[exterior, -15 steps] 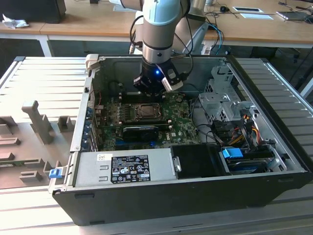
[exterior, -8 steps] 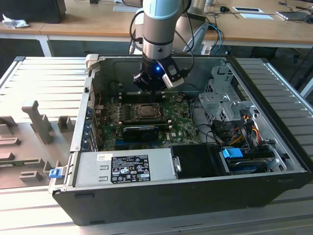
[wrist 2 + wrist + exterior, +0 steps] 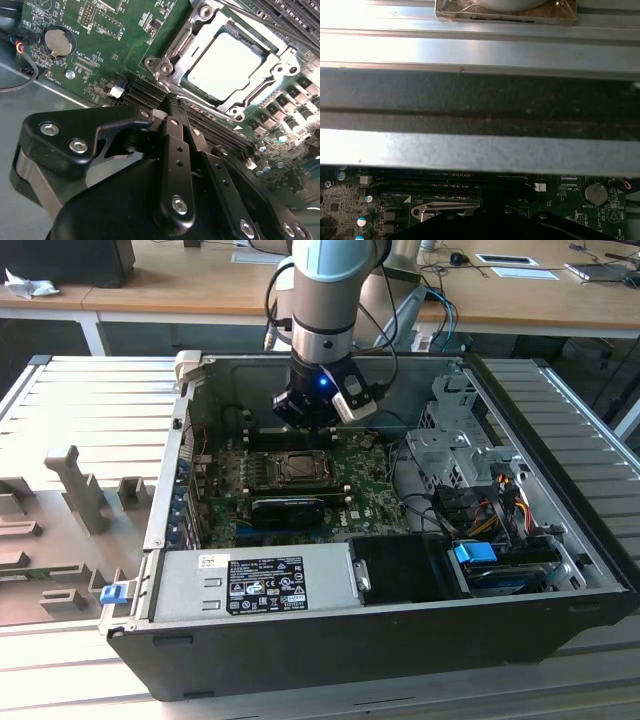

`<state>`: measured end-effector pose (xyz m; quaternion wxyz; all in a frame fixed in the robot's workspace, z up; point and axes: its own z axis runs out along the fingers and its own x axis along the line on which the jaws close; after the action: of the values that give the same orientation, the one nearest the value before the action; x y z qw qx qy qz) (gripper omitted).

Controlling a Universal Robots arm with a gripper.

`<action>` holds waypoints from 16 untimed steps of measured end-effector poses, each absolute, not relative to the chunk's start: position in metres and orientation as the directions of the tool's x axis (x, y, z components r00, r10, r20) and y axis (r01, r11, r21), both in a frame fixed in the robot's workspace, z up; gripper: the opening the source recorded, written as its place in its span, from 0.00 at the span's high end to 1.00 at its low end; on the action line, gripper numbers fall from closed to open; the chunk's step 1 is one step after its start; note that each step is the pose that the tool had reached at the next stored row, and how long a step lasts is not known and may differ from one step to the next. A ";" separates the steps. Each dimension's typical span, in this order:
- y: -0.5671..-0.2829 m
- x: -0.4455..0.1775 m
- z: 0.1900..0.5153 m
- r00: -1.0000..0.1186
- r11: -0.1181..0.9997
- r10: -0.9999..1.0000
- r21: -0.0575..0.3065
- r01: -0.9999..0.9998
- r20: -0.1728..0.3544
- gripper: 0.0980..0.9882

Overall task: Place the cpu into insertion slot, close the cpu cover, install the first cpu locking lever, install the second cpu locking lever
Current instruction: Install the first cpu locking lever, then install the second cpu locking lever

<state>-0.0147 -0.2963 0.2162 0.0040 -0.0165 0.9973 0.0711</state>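
Observation:
The cpu shows its pale face inside the insertion slot, in the middle of the green motherboard. The cpu cover, a metal frame, lies flat around the chip. My gripper hangs just above the board at one edge of the socket, between it and the case's rear wall in the exterior view. Its black fingers are pressed together and nothing shows between them. The same gripper is seen over the socket's far side. I cannot tell how the locking levers stand.
The open computer case holds a power supply in front, a drive cage and loose cables on the exterior view's right. A coin battery and memory slots sit near the socket. The case wall rises close behind.

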 end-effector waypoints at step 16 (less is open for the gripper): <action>-0.298 -0.015 0.220 -0.999 0.989 -0.031 0.142 -0.032 -0.010 0.99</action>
<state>-0.0146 -0.2976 0.2198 0.0040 -0.0160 0.9973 0.0712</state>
